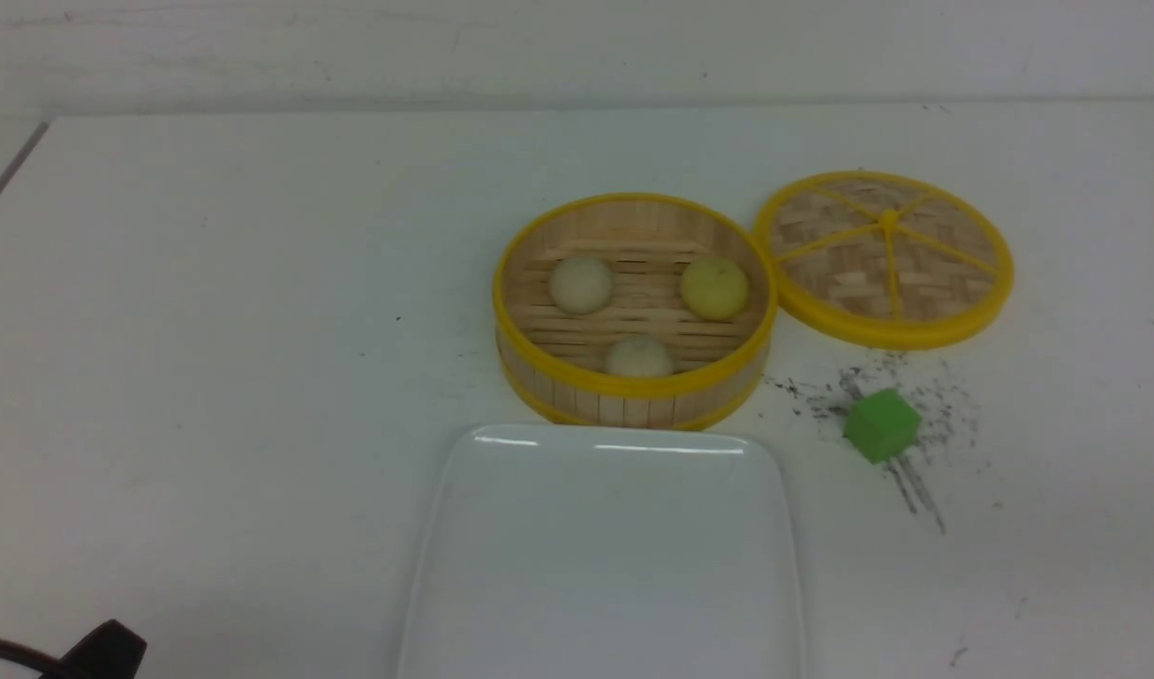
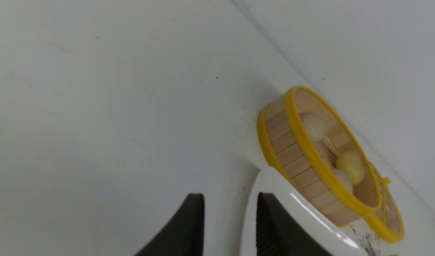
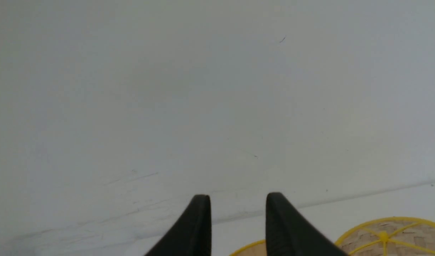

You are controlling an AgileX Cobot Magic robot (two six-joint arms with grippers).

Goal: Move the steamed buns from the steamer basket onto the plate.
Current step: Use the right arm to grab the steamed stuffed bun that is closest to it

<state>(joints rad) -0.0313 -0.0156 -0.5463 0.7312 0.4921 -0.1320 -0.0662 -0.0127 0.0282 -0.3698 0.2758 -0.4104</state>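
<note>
White table (image 1: pixel 209 377) bears a yellow-rimmed bamboo basket (image 1: pixel 634 405) mid-frame, white rectangular plate (image 1: pixel 605 566) below, woven lid (image 1: pixel 883 255) and green cube (image 1: pixel 881 424) right.

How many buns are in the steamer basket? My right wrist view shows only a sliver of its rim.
Observer: Three in the steamer basket: left off-white bun, pale yellow bun on the right, near off-white bun by the front wall.
Operator: Is the drop-off spot free?
Observer: The plate holds nothing; it lies just robot-side of the basket.
Operator: Any clutter on my side?
Observer: A green cube sits before the lid, not touching it.
</note>
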